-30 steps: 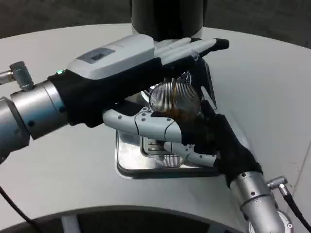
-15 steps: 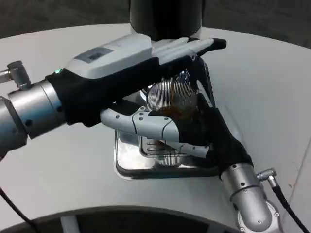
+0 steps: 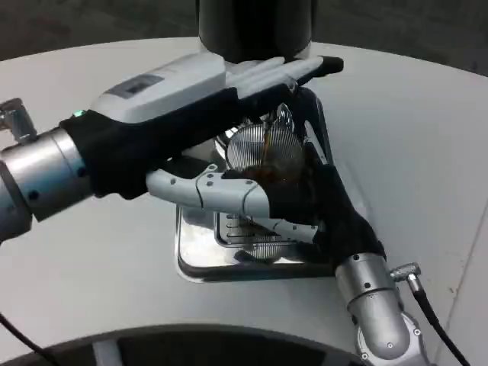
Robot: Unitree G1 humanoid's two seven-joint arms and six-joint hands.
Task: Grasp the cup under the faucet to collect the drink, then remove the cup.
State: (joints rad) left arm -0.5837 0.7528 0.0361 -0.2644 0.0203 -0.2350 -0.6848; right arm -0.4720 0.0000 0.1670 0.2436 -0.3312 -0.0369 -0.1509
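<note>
A clear ribbed cup stands on the metal drip tray beneath the black dispenser. A thin brown stream runs into it, and brown drink sits in its lower part. My right hand comes in from the lower right and is open around the cup's side, its fingers not yet closed on it. My left hand reaches across above the cup, fingers stretched flat towards the dispenser's front. It hides the faucet but not the cup's back rim. Whether its fingertips press on anything I cannot tell.
The round white table spreads out on all sides of the tray. The dispenser body rises at the back centre. A cable hangs from my right forearm near the table's front edge.
The whole picture has slid slightly left, so the camera moved. My right forearm has edged left and closer to the tray. Both hands keep their places at the cup and dispenser.
</note>
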